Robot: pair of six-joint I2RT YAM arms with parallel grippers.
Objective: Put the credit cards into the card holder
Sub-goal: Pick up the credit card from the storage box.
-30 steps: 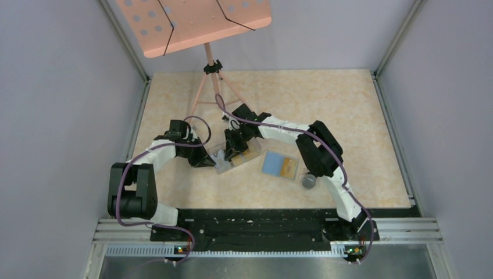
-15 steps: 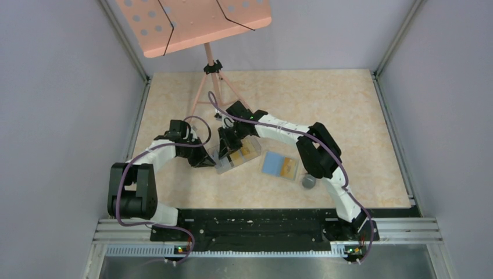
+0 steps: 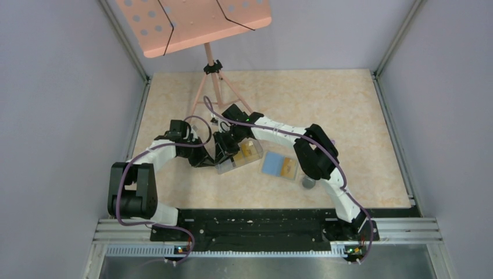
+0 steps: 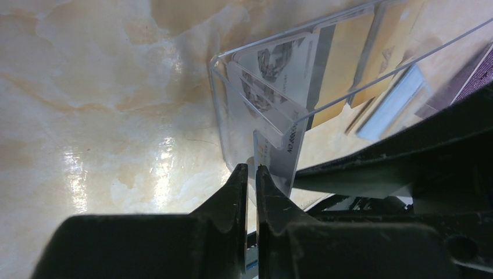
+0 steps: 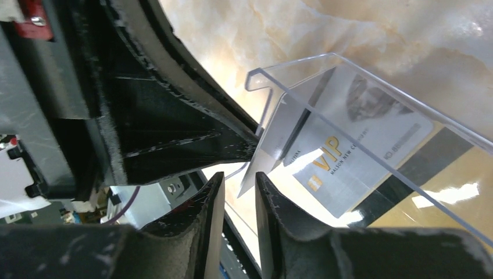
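**Top view.** Against the frame one second ago, I read the right claw (image 3: 224, 150) as shifted left along the clear plastic box (image 3: 239, 157). It now sits close to the left claw (image 3: 207, 159). The white card that showed at the box's left end then is no longer visible from above. The card holder (image 3: 279, 164) has not moved. It is the clear box itself, at both claws; the blue and gold thing just right of it is something else. Gold credit cards (image 3: 250, 150) sit in the box.

**Left wrist view.** The left claw (image 4: 250, 170) is closed to a hairline gap. A thin clear edge of the box runs into that gap, and I read this as a grip on the box wall. A printed white card (image 4: 282, 58) and gold cards stand inside the box.

**Right wrist view.** The right claw (image 5: 238, 179) stands a narrow slot apart. The lower corner of a silver card (image 5: 349, 139) hangs in that slot, and I see no clamping contact. A separate VIP card lies inside the box, over a gold card with a dark stripe (image 5: 442, 174).
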